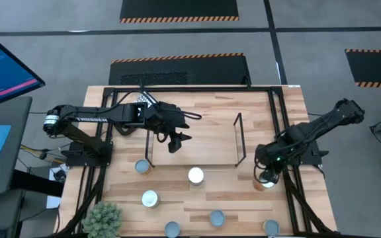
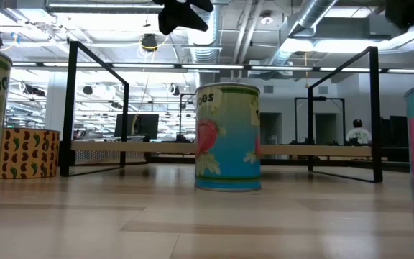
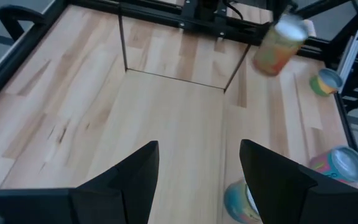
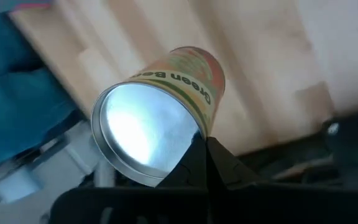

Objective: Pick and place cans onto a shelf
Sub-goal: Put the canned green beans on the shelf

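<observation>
The shelf (image 1: pixel 238 135) is a low frame of thin black wire on the wooden table. My left gripper (image 1: pixel 176 142) hovers open and empty above the shelf's left part; the left wrist view shows its fingers (image 3: pixel 197 168) spread over the bare wood. My right gripper (image 1: pixel 268 173) is at the table's right edge, shut on a can with a tan and green label (image 4: pixel 166 106). The can also shows tilted in the left wrist view (image 3: pixel 278 46). Several other cans stand upright on the near half of the table, such as one with a white lid (image 1: pixel 195 176) and one with a bluish lid (image 1: pixel 142 166). My right gripper holds the can by its rim (image 4: pixel 194 134). Both dark fingers show, closed together at the rim. The can is tilted, its silvery lid (image 4: pixel 143 130) toward the wrist camera. Whether its bottom touches the table, I cannot tell.
More cans stand along the table's near edge (image 1: pixel 216 217), (image 1: pixel 270 227), (image 1: pixel 172 229), and another (image 1: pixel 149 198) farther in. A green plant (image 1: pixel 102 218) sits at the near left corner. A larger black frame (image 1: pixel 280 112) edges the table. The wood inside the shelf (image 1: pixel 197 139) is bare.
</observation>
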